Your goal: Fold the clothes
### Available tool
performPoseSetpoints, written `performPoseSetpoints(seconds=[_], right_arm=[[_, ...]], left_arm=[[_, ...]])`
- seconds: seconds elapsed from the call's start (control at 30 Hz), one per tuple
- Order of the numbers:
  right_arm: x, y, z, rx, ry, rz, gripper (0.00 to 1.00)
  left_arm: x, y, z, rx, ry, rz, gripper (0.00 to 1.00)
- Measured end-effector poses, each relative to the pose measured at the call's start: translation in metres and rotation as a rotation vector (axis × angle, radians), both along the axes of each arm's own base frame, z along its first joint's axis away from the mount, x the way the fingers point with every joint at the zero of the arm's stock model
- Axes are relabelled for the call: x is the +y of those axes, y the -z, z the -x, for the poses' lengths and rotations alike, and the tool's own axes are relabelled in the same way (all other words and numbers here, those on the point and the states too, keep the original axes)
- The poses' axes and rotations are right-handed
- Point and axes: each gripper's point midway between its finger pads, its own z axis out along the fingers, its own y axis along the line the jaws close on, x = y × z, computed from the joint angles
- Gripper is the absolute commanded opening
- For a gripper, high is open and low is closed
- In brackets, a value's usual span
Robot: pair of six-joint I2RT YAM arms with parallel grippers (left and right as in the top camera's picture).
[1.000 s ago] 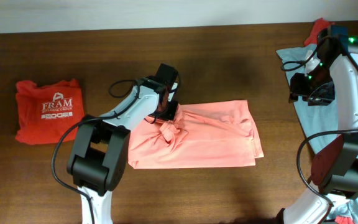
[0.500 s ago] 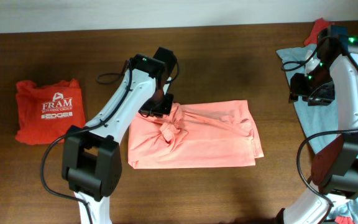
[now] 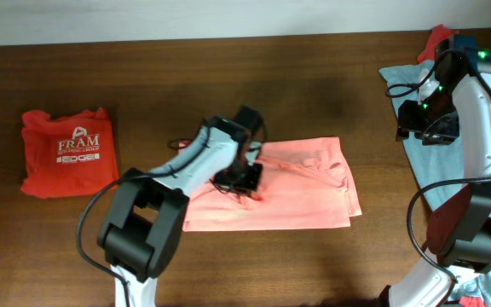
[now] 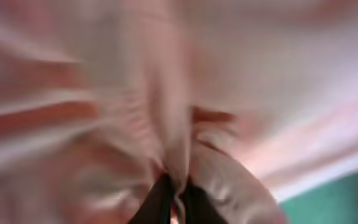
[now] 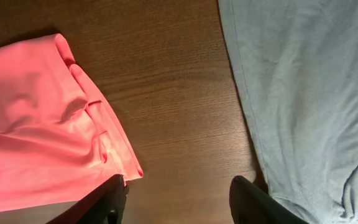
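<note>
A salmon-pink T-shirt (image 3: 305,192) lies partly folded at the middle of the table. My left gripper (image 3: 247,175) is down on its left half. In the blurred left wrist view the gripper (image 4: 178,202) is shut on a raised fold of the pink cloth (image 4: 173,124). A folded red T-shirt (image 3: 66,152) with white "FRAM" print lies at the left. A grey-blue T-shirt (image 3: 416,149) lies spread at the right. My right gripper (image 3: 427,128) hovers there, open (image 5: 182,202) over bare wood between the pink shirt's corner (image 5: 36,130) and the grey-blue one (image 5: 309,93).
More clothes are heaped at the right edge: red cloth (image 3: 437,38) at the back corner and dark red cloth (image 3: 446,226) by the right arm's base. The wooden table (image 3: 314,94) shows bare behind the pink shirt.
My left gripper moved right and toward the front, from the pink shirt's back-left edge to over its left half, pulling the bunched cloth along. The right arm stayed still.
</note>
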Motion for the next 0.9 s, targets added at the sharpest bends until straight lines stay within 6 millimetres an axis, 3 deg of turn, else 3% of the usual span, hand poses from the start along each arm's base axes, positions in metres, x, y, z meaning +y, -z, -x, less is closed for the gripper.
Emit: performPoseSetpoints(seconds=[0.07, 0.17, 0.3, 0.37, 0.47, 0.6, 0.7, 0.9], right_arm=[[0.000, 0.000, 0.000, 0.000, 0.000, 0.000, 0.59], [0.002, 0.000, 0.002, 0.006, -0.002, -0.013, 0.65], [0.020, -0.001, 0.003, 0.000, -0.072, -0.110, 0.75], [0.029, -0.002, 0.004, -0.004, -0.109, -0.164, 0.77], [0.043, 0.004, 0.009, 0.004, -0.165, -0.242, 0.81], [0.056, 0.029, 0.024, 0.056, -0.197, -0.326, 0.81], [0.067, 0.060, 0.039, 0.097, -0.205, -0.388, 0.82], [0.080, 0.105, 0.054, 0.096, -0.208, -0.453, 0.83]], left_arm=[[-0.010, 0.000, 0.007, -0.004, 0.037, 0.001, 0.17], [-0.018, 0.001, 0.012, -0.026, 0.082, -0.012, 0.17], [-0.009, 0.000, 0.010, -0.037, 0.084, -0.059, 0.17], [-0.004, -0.009, 0.004, -0.041, 0.072, -0.075, 0.17], [-0.003, -0.037, -0.029, -0.118, 0.035, -0.045, 0.21], [0.010, -0.089, -0.063, -0.235, -0.036, 0.008, 0.27], [0.027, -0.121, -0.070, -0.285, -0.080, 0.024, 0.27], [0.053, -0.123, -0.061, -0.247, -0.110, -0.046, 0.28]])
